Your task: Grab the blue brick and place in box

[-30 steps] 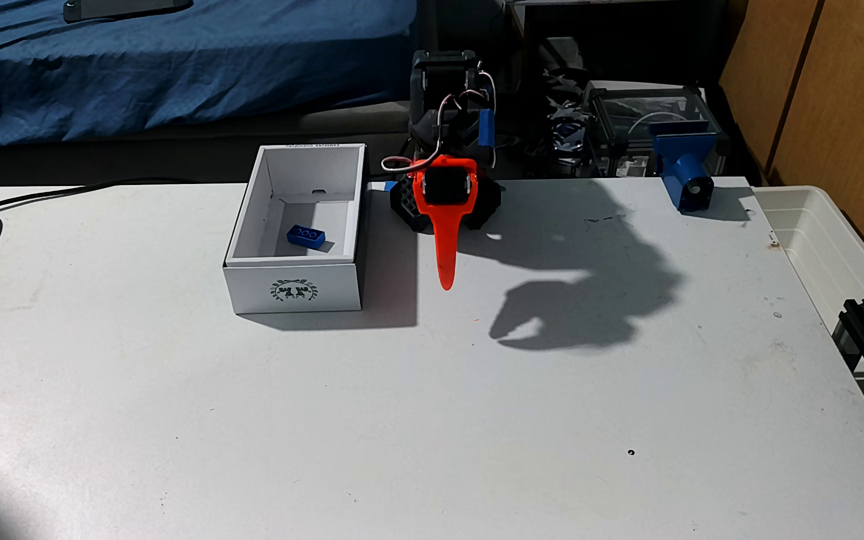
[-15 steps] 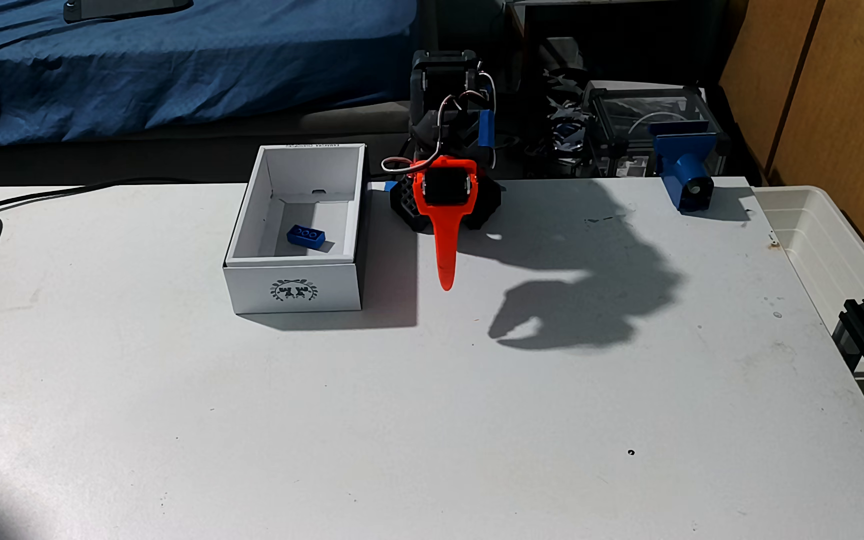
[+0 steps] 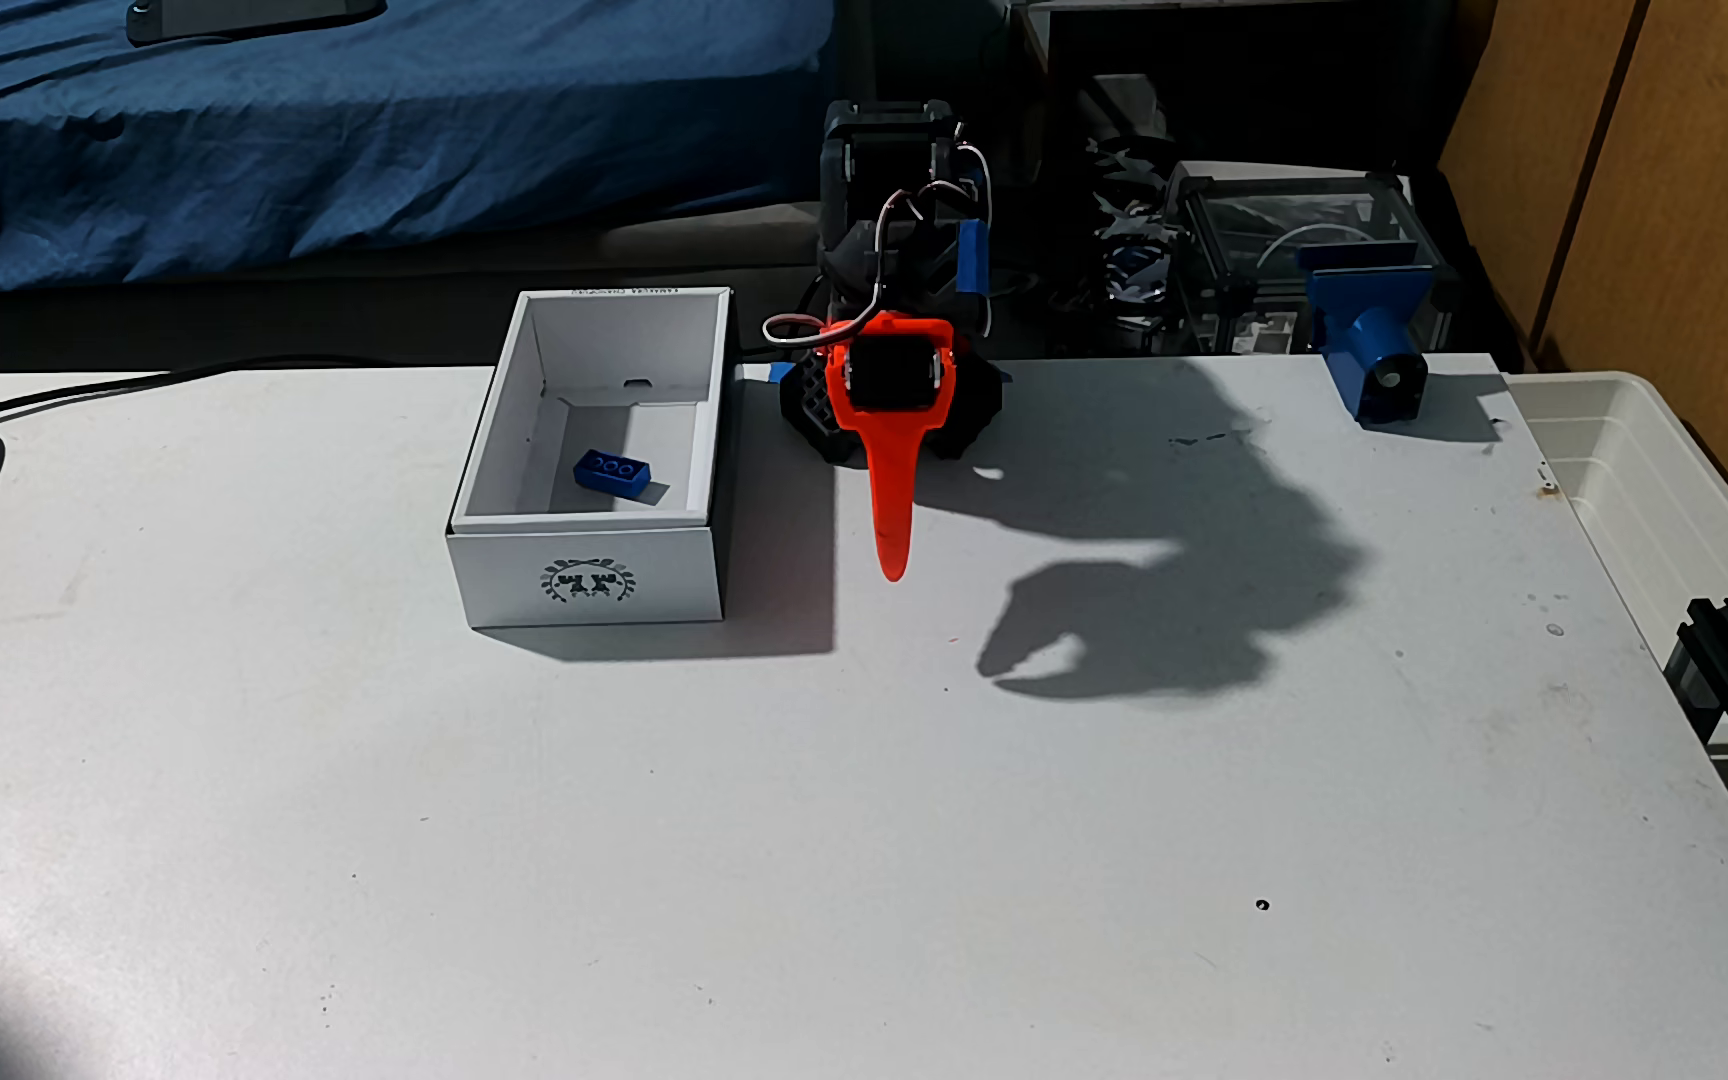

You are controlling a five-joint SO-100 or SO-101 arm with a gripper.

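Nothing has moved: one blue brick (image 3: 612,470) inside one box (image 3: 590,582); one hand (image 3: 891,566), grip state unclear.

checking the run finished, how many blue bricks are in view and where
1. The blue brick lies on the floor of the box, toward its near end. The box's near wall hides part of the floor, so another could sit unseen there.

The blue brick (image 3: 612,473) lies in the box (image 3: 590,576), left of the fingers (image 3: 891,556) in the picture
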